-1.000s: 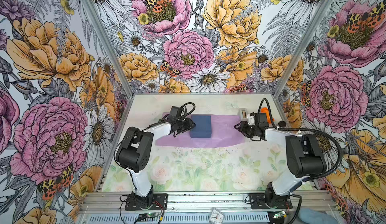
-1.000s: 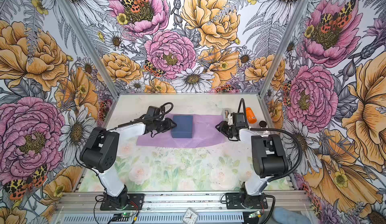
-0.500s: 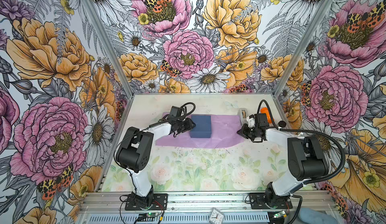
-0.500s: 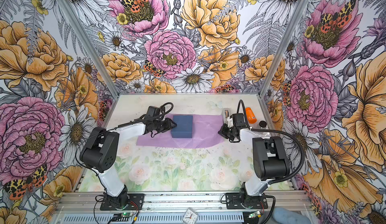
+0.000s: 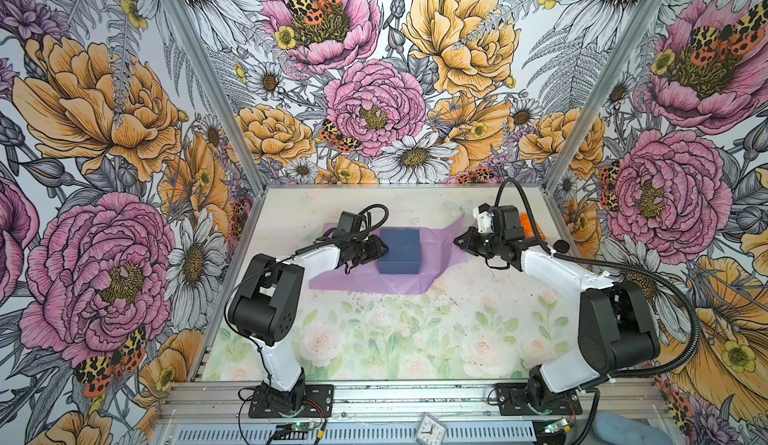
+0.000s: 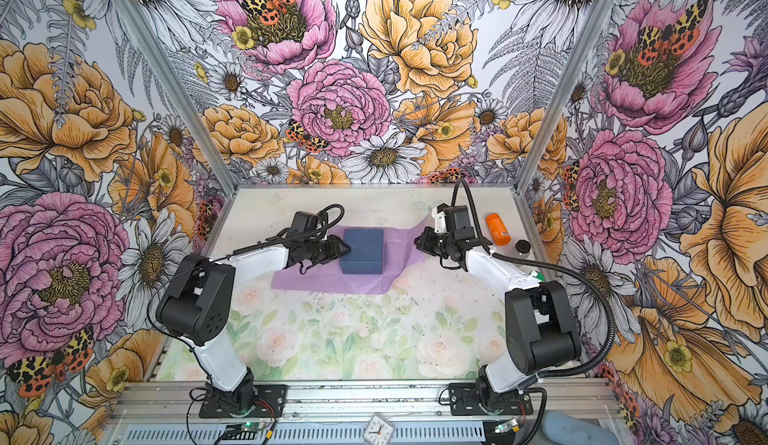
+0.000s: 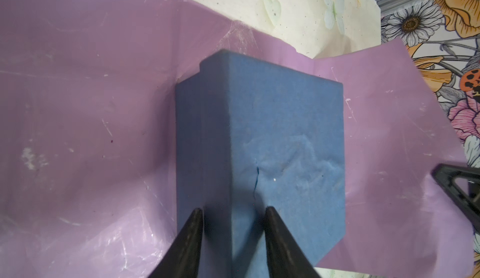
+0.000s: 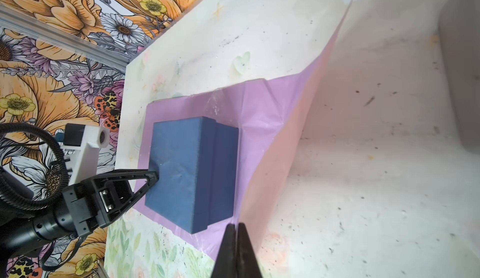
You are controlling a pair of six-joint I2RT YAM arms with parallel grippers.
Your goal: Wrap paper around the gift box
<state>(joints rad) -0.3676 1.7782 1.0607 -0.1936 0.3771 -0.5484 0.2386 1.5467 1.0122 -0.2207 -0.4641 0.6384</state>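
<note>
Top views: box (image 5: 400, 252) is seen on paper (image 5: 361, 285), twd back of table (image 5: 478, 297); same for box (image 6: 362, 252) in both. L gripper (image 5: 384, 249) is set at box's left edge. R gripper (image 5: 457, 240) is at paper's raised right edge.

L wrist: jaws are held apart, tips at box edge, nothing clamped.

R wrist: jaws are closed on paper edge. Pale pink underside is shown lifted.
</note>
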